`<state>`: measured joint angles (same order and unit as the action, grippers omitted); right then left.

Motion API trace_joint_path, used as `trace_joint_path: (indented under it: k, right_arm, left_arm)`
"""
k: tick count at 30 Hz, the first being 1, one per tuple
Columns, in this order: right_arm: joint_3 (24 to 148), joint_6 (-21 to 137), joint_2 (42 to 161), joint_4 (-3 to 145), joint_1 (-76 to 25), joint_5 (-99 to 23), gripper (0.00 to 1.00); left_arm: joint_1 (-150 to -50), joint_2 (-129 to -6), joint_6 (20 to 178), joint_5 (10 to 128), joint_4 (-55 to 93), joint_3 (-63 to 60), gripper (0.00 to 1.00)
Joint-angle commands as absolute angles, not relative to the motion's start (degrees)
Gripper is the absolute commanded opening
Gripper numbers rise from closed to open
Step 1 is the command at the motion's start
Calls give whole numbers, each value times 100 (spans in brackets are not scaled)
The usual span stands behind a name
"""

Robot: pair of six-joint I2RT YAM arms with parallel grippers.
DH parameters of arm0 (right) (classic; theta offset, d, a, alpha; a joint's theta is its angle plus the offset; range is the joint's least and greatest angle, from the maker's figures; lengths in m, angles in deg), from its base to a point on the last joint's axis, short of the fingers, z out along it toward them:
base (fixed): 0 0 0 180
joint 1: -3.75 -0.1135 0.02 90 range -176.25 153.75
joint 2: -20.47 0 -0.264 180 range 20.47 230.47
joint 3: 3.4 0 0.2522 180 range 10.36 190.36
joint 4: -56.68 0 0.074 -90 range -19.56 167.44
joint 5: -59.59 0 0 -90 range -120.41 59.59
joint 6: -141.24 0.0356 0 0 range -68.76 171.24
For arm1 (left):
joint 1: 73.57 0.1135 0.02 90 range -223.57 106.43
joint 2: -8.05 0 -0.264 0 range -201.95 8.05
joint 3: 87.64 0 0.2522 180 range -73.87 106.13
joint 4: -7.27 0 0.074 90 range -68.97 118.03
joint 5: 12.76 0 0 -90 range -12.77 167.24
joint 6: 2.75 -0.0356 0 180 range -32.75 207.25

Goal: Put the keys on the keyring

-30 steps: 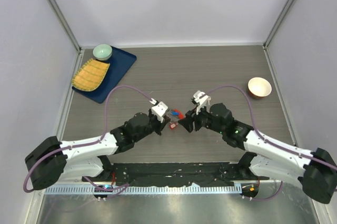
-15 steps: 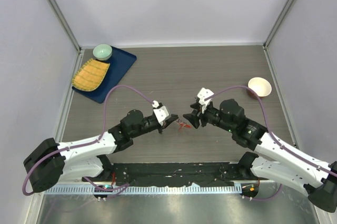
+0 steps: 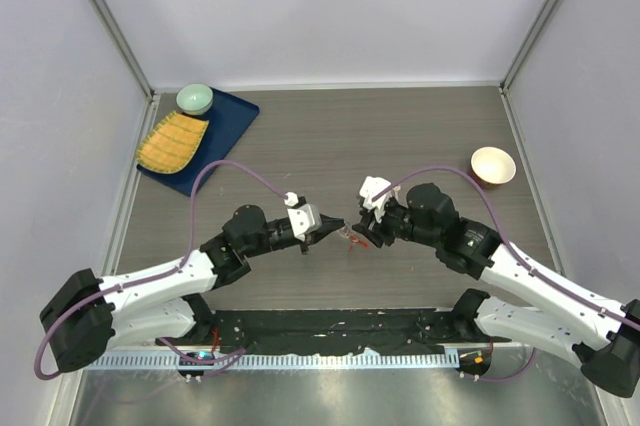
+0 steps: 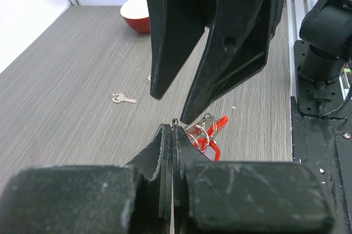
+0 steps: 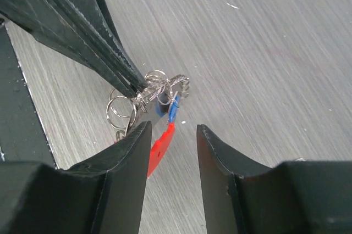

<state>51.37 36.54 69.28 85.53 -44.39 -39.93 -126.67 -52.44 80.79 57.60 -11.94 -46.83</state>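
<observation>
Left gripper: we see it clamped tight on the pale grey wire keyring with red and blue tags.
Right gripper: jaws apart, gripping nothing.

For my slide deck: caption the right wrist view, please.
Left gripper clamps the keyring by its wire loops; open right gripper faces it.

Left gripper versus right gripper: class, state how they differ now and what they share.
The left gripper has its jaws shut; the right gripper has its jaws open. The left gripper pinches the keyring by its wire loops; the right gripper holds nothing. Both are black, two-fingered, and point at the keyring.
</observation>
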Motion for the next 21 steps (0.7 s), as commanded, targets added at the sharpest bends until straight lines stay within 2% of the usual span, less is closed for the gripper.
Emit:
trace_joint_path:
  k: [1, 15, 21]
  right_arm:
    - [5378, 3498, 7038, 8547, -4423, -4385, 44]
    - [5413, 3585, 7109, 8363, -4423, -4956, 41]
    - [5395, 3665, 7179, 8266, -4423, -5167, 36]
  left_arm:
    - [-12639, -4987, 8083, 5527, -1667, -4496, 0]
    - [-12630, -5224, 8391, 5201, -1966, -4487, 0]
    - [-12639, -5242, 8479, 5201, -2063, -4540, 0]
